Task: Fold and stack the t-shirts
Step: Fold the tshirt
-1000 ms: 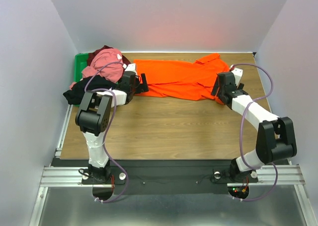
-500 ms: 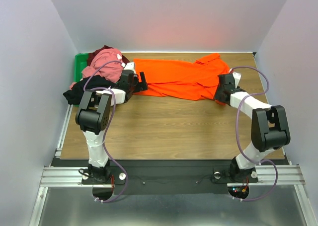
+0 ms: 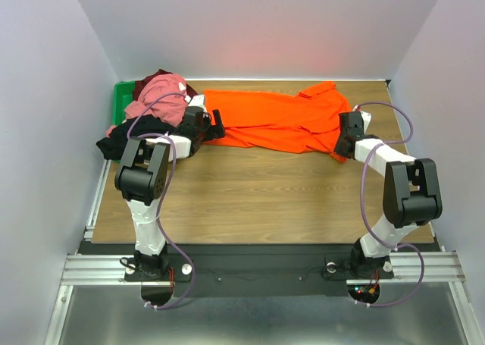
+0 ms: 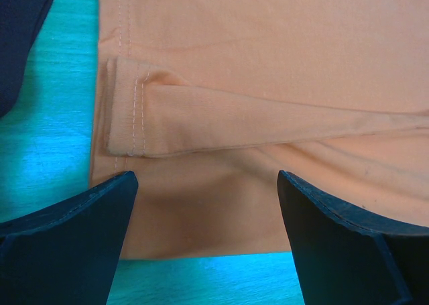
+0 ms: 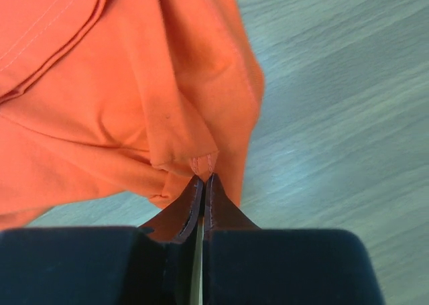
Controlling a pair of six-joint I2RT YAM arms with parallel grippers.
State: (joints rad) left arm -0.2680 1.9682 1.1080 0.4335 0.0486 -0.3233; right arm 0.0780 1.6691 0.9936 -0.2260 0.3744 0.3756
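Your orange shirt [image 3: 276,121] lies spread left to right across the far half of the surface [image 3: 265,201], bunched at its right end. At its near right corner your right end effector [image 5: 203,181] is closed, with a small fold of the orange hem pinched between its tips. At the shirt's left edge your left end effector [image 4: 204,184] stands wide open, both fingers just short of a turned-over, stitched flap of hem. You cannot tell from the views whether those fingers touch the cloth. Just left of that edge the other shirts sit in a heap. The pink shirt [image 3: 163,96] is on top, the maroon shirt [image 3: 149,80] shows behind it, and the black shirt [image 3: 121,142] spills nearer. The heap covers most of the green bin [image 3: 119,102] in the far left corner.
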